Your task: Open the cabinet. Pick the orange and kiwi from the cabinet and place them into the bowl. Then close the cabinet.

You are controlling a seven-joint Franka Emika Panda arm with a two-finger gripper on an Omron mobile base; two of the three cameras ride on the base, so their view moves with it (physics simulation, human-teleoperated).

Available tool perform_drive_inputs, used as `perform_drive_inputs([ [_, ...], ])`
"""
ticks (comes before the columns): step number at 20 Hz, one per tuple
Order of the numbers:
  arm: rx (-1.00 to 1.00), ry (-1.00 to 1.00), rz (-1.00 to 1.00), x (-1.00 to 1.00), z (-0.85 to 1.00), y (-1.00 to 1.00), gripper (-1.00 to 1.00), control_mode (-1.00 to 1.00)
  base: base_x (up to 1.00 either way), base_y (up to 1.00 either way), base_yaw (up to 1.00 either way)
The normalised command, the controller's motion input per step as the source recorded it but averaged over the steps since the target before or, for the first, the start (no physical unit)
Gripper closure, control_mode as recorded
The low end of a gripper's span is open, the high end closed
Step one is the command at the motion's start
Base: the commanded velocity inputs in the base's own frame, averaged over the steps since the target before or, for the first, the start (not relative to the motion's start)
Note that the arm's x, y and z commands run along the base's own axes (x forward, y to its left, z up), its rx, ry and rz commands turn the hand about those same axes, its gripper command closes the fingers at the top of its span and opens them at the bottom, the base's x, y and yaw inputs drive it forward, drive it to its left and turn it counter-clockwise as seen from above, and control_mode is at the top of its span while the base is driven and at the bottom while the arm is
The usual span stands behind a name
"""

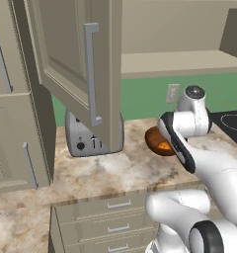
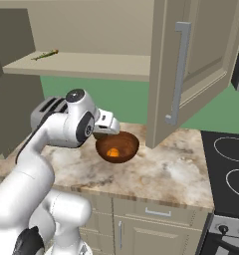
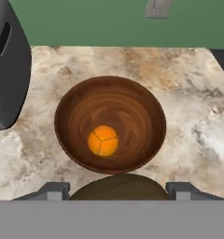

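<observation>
While the cabinet (image 1: 76,59) stands with its door swung wide out over the marble table (image 1: 115,170), the arm reaches over the bowl (image 3: 110,123), which sits on the table to the right of the silver toaster (image 1: 83,138) and just in front of the green wall (image 3: 86,21). In the hand view the orange (image 3: 103,140) lies inside the bowl, a little toward the near side of its bottom. At the lower edge of that view a dull brown-green rounded shape, the kiwi (image 3: 116,186), sits between the two fingers (image 3: 53,190), above the near rim of the bowl; the fingers stand wide apart on either side of it and appear to hold it, though where they meet the fruit is cut off by the edge of the picture. From the right base view the gripper (image 2: 107,130) hangs just over the left rim of the bowl, with the orange glowing inside. The cabinet's long silver handle (image 2: 177,74) runs down the open door, and a shelf (image 2: 86,62) of the cabinet is exposed behind it. A dark stovetop (image 2: 226,159) lies on the table's right, well apart from the bowl, and a low drawer unit (image 1: 108,217) sits beneath the table edge.
</observation>
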Motion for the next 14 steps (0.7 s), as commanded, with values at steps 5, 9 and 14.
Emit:
perform_drive_inputs([
  [5,0.00,0.01,0.02,0.51,-0.48,-0.09,1.00,-1.00,0.00,0.00,0.00],
  [9,0.00,0.00,0.02,0.48,-0.28,-0.12,1.00,-1.00,0.00,0.00,0.00],
  [14,0.00,-0.01,0.04,0.35,-0.29,-0.14,-1.00,-1.00,0.00,0.00,0.00],
])
